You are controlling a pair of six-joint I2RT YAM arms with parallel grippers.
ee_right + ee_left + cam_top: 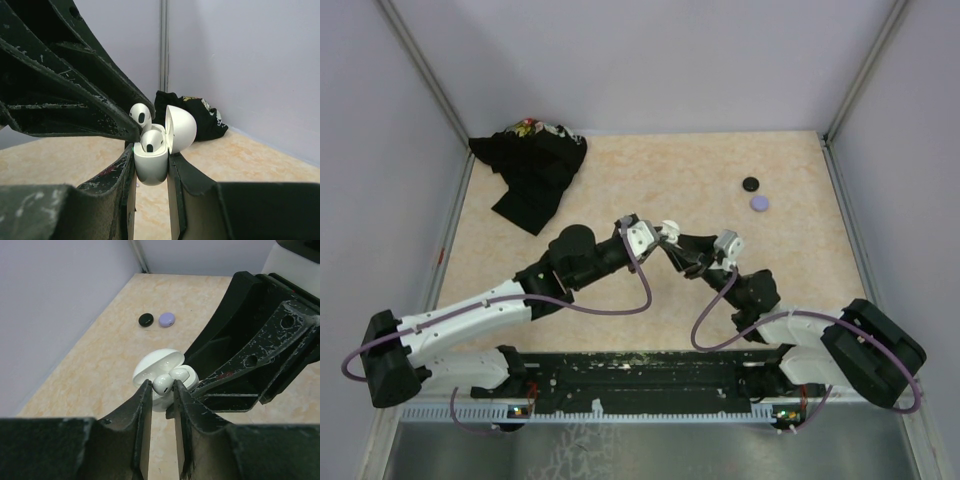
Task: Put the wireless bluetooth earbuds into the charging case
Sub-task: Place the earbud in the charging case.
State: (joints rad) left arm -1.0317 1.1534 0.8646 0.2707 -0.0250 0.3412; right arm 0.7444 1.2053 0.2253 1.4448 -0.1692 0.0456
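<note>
My right gripper (151, 153) is shut on the white charging case (150, 170), holding it upright with its lid (181, 127) hinged open. One white earbud (151, 141) sits in a slot of the case. A second white earbud (163, 384) is pinched between the tips of my left gripper (161, 388), right at the case's mouth beside the seated earbud (180, 374). From the right wrist, this held earbud (140, 116) stands a little above the case rim. Both grippers meet above the middle of the table, left gripper (663, 234) against right gripper (678, 243).
A black disc (751, 184) and a lavender disc (760, 203) lie at the back right of the table. A crumpled black cloth (530, 170) lies at the back left. Grey walls close in the table on three sides.
</note>
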